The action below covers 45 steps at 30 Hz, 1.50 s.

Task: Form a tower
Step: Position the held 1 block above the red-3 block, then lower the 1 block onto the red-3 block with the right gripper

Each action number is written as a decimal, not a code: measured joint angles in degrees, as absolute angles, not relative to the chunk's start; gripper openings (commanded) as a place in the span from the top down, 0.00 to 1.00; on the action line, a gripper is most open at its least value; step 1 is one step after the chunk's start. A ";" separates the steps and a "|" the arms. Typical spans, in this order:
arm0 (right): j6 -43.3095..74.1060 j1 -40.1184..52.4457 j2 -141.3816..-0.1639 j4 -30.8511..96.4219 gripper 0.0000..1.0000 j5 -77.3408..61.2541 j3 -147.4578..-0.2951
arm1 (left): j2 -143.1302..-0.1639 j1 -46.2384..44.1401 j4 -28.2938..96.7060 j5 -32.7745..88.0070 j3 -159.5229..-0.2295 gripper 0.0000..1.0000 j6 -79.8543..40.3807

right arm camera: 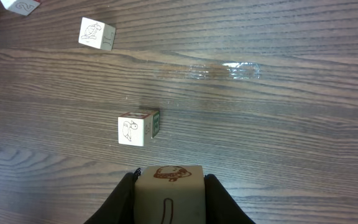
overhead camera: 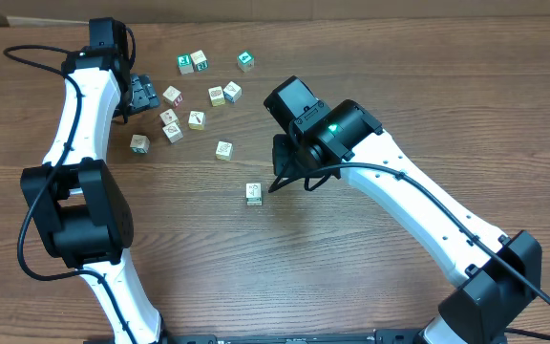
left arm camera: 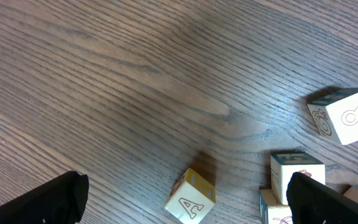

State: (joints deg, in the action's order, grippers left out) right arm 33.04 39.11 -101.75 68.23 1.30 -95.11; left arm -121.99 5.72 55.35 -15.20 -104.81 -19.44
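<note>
Across a dark wood-grain worktop (overhead camera: 370, 57), seen from above, two white-and-black robot arms reach inward from the near edge. The left arm (overhead camera: 74, 124) rises along the left side and bends toward the upper left. The right arm (overhead camera: 399, 182) stretches in from the lower right toward the middle and shows a small green light on its wrist. The left fingers (left arm camera: 48, 202) stand wide apart and hold nothing; in the left wrist view they appear as two black tips at the bottom corners, with wood and a few cubes beyond them. The right fingers (right arm camera: 120, 202) are closed tight on a held cube (right arm camera: 169, 193), a pale wooden block with a brown printed picture on its upper face. A scatter of loose cubes (overhead camera: 196, 119) lies on the upper left part of the worktop, just beside the left fingers, each cube pale with a small coloured print. The tower (overhead camera: 254, 194) stands alone near the centre, well apart from that scatter and just left of the right fingers; from above it shows only one cube's footprint, so its height cannot be told. In the right wrist view it sits just ahead of the held cube and slightly left, not touching it. A cube marked A (left arm camera: 190, 198) rests on the worktop between the left fingers, touching neither, and a cube marked 8 (left arm camera: 353, 115) lies farther right.
</note>
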 measured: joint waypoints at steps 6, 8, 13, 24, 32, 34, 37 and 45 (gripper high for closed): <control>33.01 39.11 -101.75 68.14 0.96 1.28 -95.11 | -121.99 5.72 55.35 -15.20 -104.81 0.01 -19.44; 33.01 39.11 -101.75 68.14 0.96 1.30 -95.11 | -121.99 5.72 55.35 -15.20 -104.81 0.00 -19.46; 32.99 39.09 -101.75 68.14 0.96 1.30 -95.11 | -121.99 5.72 55.35 -15.20 -104.81 0.01 -19.46; 32.97 39.09 -101.75 67.11 0.96 -0.14 -95.11 | -121.99 5.72 55.35 -15.20 -104.81 0.00 -19.44; 33.01 39.09 -101.75 65.98 0.96 -2.52 -95.02 | -121.99 5.72 55.35 -15.20 -104.81 0.01 -19.46; 33.04 39.09 -101.75 65.10 0.96 -2.76 -94.74 | -121.99 5.72 55.35 -15.20 -104.81 0.00 -19.46; 33.01 39.11 -101.75 63.83 0.96 -2.79 -93.65 | -121.99 5.72 55.35 -15.20 -104.81 0.01 -19.44; 33.01 40.25 -101.75 55.66 0.96 -2.98 -88.12 | -121.99 5.72 55.35 -15.20 -104.81 0.01 -19.46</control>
State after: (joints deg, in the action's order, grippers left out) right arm 33.01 40.25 -101.75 55.66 -2.98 -88.12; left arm -121.99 5.72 55.35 -15.20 -104.81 -19.46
